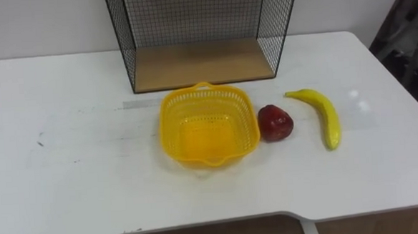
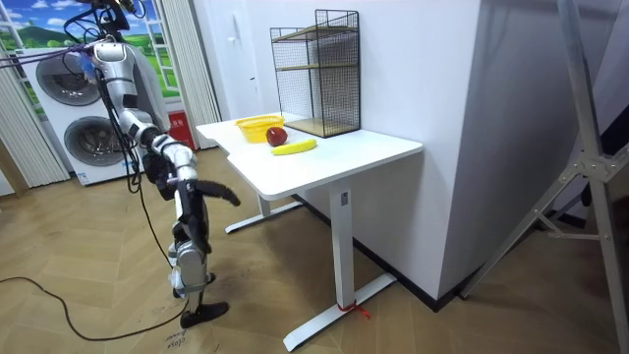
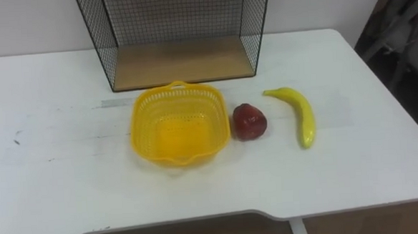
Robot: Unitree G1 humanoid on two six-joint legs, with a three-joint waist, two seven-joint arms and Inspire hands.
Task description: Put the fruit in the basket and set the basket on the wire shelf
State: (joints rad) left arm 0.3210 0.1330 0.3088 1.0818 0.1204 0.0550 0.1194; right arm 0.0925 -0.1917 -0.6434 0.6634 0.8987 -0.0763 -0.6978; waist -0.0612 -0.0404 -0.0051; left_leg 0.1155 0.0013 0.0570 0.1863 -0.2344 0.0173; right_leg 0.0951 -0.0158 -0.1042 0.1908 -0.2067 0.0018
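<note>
Room view: right hand [image 2: 226, 196], left of centre, raised in the air, apart from the table [image 2: 378, 149]; its grip cannot be told. Basket [image 1: 208, 124], apple [image 1: 274, 123] and banana [image 1: 323, 115] at centre frame.

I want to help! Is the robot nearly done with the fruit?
Nothing is done or started: the yellow basket is empty, with the red fruit and banana lying on the table to its right. Left: both fruits in, then basket onto the wire shelf.
</note>
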